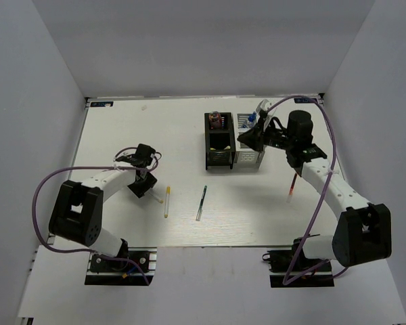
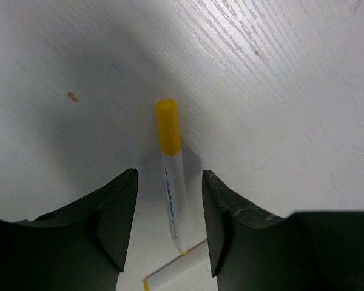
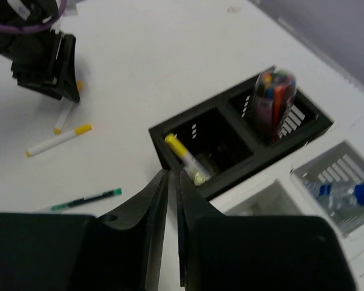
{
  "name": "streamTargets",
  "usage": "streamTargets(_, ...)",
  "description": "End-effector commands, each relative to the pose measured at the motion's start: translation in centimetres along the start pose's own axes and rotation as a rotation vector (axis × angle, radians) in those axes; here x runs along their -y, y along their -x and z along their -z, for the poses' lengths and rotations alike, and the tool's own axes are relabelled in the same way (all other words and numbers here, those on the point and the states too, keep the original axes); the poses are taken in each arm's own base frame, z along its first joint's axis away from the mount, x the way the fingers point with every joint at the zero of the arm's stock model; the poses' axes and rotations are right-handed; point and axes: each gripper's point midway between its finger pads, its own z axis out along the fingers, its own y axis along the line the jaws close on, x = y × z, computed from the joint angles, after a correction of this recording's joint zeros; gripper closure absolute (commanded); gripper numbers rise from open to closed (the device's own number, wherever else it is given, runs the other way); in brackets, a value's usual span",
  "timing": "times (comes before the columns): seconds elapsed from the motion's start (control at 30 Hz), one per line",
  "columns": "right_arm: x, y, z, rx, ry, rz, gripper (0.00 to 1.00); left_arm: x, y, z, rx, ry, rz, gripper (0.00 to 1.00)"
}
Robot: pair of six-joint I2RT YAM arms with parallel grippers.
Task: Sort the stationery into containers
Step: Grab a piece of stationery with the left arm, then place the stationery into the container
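Between jaws of the left pincer [image 2: 170,209], a yellow-ended white pen [image 2: 169,145]

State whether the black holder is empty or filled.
Not empty: black holder has a yellow-ended pen in one compartment, a colourful tube in the other.

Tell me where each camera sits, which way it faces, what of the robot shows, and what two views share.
Top external: above and behind the bases, looking down on the table; both whole arms show, with left gripper and right gripper.
Left wrist: on the left arm, facing down at a yellow-ended pen; its two fingers flank it.
Right wrist: on the right arm, looking down into the black holder; its fingers fill the bottom.
Shared: top and right wrist both show the black holder and left gripper.
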Motion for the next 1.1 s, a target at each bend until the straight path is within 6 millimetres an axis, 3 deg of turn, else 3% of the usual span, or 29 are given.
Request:
streamTargets(0.0, -0.7, -1.8, 1.3, -0.037, -0.008, 0.004, 0.84, 0.9, 0.5, -0.5, 0.006, -0.025, -0.014, 0.46)
streamTargets(0.07, -1.2, -2.6, 1.7, -0.047, -0.007, -0.004, 0.82, 0.7, 0.5, -0.9, 0.0, -0.009, -0.01, 0.52)
streamTargets(0.1, -1.7, -2.5, 2.0, -0.044, -0.004, -0.002, 0.78, 0.6, 0.2, -1.1, -0.015, -0.003, -0.013, 0.58)
streamTargets(0.17, -1.8, -2.8, 2.1, -0.051, -0.002, 0.011, 0.66, 0.3, -0.2, -1.3, -0.031, 0.008, -0.028, 0.6)
streamTargets(0.27, -2.1, -3.7, 2.6, -0.065, 0.0, 0.027, 0.1, -0.1, -0.7, -1.5, -0.048, 0.019, -0.042, 0.66)
streamTargets(0.4, -3.2, -3.9, 3.1, -0.078, 0.04, 0.057, 0.1, -1.0, -1.5, -1.9, -0.063, 0.023, -0.055, 0.84)
streamTargets(0.47, -3.9, -3.8, 3.3, -0.073, 0.068, 0.071, 0.1, -0.4, -1.2, -1.5, -0.057, -0.008, -0.046, 0.96)
streamTargets(0.57, -4.4, -4.1, 3.6, -0.073, 0.081, 0.07, 0.1, 0.6, -0.2, -0.4, -0.023, -0.065, -0.073, 1.0)
streamTargets(0.7, -5.3, -5.0, 3.9, -0.091, 0.107, 0.034, 0.1, 4.5, 2.9, 3.5, 0.082, -0.217, -0.135, 1.0)
streamTargets(0.83, -6.4, -5.5, 4.4, -0.084, 0.133, 0.041, 0.1, 10.2, 5.4, 8.7, 0.175, -0.523, -0.223, 1.0)
streamTargets(0.93, -6.7, -6.0, 4.7, -0.092, 0.138, 0.031, 0.21, 13.4, 5.3, 11.9, 0.18, -0.725, -0.285, 1.0)
streamTargets(0.97, -6.9, -6.2, 4.8, -0.094, 0.143, 0.019, 0.28, 15.4, 6.1, 13.9, 0.223, -0.841, -0.307, 1.0)
streamTargets(1.0, -7.2, -6.4, 4.8, -0.096, 0.158, 0.007, 0.58, 16.7, 4.9, 14.3, 0.166, -0.915, -0.34, 1.0)
streamTargets(1.07, -7.4, -6.4, 4.9, -0.095, 0.169, -0.001, 1.0, 19.8, 5.1, 17.1, 0.176, -1.073, -0.373, 1.0)
